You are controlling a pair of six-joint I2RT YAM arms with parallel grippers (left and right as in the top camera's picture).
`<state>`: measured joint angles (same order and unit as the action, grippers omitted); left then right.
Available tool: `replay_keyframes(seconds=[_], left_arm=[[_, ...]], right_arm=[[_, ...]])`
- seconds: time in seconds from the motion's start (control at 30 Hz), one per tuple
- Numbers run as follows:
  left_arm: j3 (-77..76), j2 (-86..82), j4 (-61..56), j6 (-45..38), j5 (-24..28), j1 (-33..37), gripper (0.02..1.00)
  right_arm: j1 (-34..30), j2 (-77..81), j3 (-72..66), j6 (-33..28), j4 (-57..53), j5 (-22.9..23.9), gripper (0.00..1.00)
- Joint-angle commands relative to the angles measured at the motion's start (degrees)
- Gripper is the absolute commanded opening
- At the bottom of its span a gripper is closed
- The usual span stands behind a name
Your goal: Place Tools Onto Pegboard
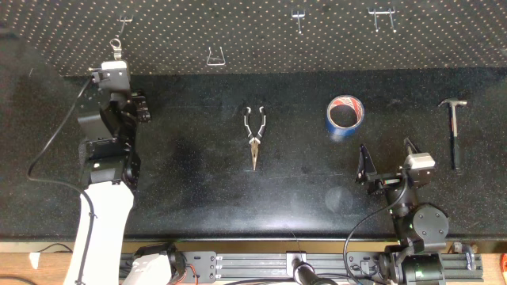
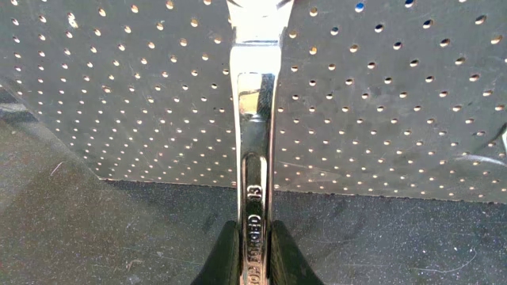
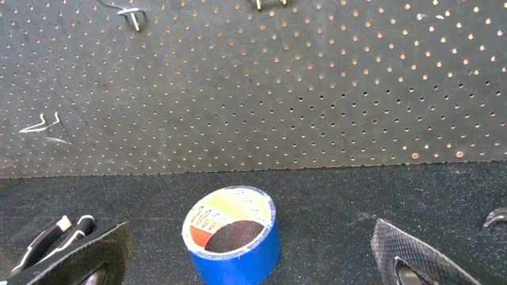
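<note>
Wrench (image 2: pixel 253 119) clamped by its shank in my left gripper (image 2: pixel 253 247), near the pegboard (image 2: pixel 396 103); thin grip may let it pivot and miss the hook (image 1: pixel 124 19). Right gripper (image 1: pixel 386 152) spread.

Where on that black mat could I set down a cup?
The widest bare patch lies between the left arm and the pliers. The mat's front strip, between the arms' bases, is also free. The right side is crowded: tape roll, open right end effector and hammer sit close together.

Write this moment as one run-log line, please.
left gripper: shut on wrench, facing pegboard | right gripper: open, facing tape roll | pliers, hammer: on table
</note>
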<state>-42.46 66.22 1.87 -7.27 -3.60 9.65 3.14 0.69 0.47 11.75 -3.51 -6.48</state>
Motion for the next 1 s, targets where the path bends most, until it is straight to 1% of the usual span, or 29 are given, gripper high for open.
replay_keyframes(seconds=[0.03,0.23,0.4,0.43,0.47,0.5,0.53,0.57,0.6,0.73,0.8,0.83,0.87,0.9,0.93,0.97,1.0], left_arm=[[-2.23,1.18,-2.03,1.27,-0.28,0.11,0.027],[-2.23,4.17,-3.96,1.22,-0.31,0.09,0.029],[-2.25,10.32,-11.39,1.01,-0.33,0.07,0.038],[-2.25,12.09,-13.22,1.03,-0.33,0.07,0.102],[-2.25,13.09,-14.25,1.03,-0.33,0.07,0.198],[-2.25,13.68,-14.8,1.03,-0.31,0.07,0.426],[-2.23,13.66,-14.8,1.03,-0.33,0.07,0.86],[-2.23,13.66,-14.71,1.03,-0.33,0.09,0.996],[-2.23,13.05,-14.08,1.03,-0.76,0.09,0.996],[-2.23,-0.35,1.75,1.05,-0.28,-1.86,0.996],[-2.23,-2.49,3.82,1.09,-0.17,-1.86,0.996],[-2.23,-2.49,5.01,2.49,3.58,-1.95,0.996],[-2.23,-2.47,8.44,11.3,13.64,-3.23,0.996],[-2.23,-2.1,13.46,17.81,13.55,-7.8,0.998],[-2.23,-2.23,23.15,29.18,5.42,-16.57,0.998],[-2.23,-2.45,28.89,35.47,1.92,-22.51,0.998],[-2.23,-1.46,34.67,43.15,-0.87,-29.94,0.998]], right_arm=[[0.44,-0.46,-0.24,0.66,-0.2,0.04,0.989],[0.44,-0.46,-0.24,0.66,-0.17,0.04,0.989],[0.44,-0.48,-0.24,0.66,-0.2,0.04,0.989],[0.44,-0.46,-0.24,0.66,-0.2,0.04,0.989],[0.44,-0.46,-0.24,0.66,-0.2,0.04,0.989],[0.44,-0.46,-0.24,0.66,-0.17,0.07,0.989],[0.44,-0.46,-0.24,0.66,-0.2,0.04,0.989],[0.44,-0.46,-0.24,0.66,-0.2,0.04,0.989],[0.44,-0.46,-0.24,0.63,-0.2,0.04,0.989],[0.44,-0.48,-0.24,0.66,-0.17,0.04,0.989],[0.44,-0.46,-0.24,0.66,-0.2,0.04,0.989],[0.44,-0.46,-0.24,0.66,-0.2,0.04,0.989],[0.44,-0.46,-0.24,0.66,-0.2,0.04,0.989],[0.44,-0.46,-0.24,0.66,-0.2,0.04,0.989],[0.44,-0.46,-0.24,0.66,-0.2,0.04,0.989],[0.44,-0.46,-0.24,0.66,-0.2,0.04,0.989],[0.44,-0.46,-0.24,0.66,-0.2,0.04,0.989]])
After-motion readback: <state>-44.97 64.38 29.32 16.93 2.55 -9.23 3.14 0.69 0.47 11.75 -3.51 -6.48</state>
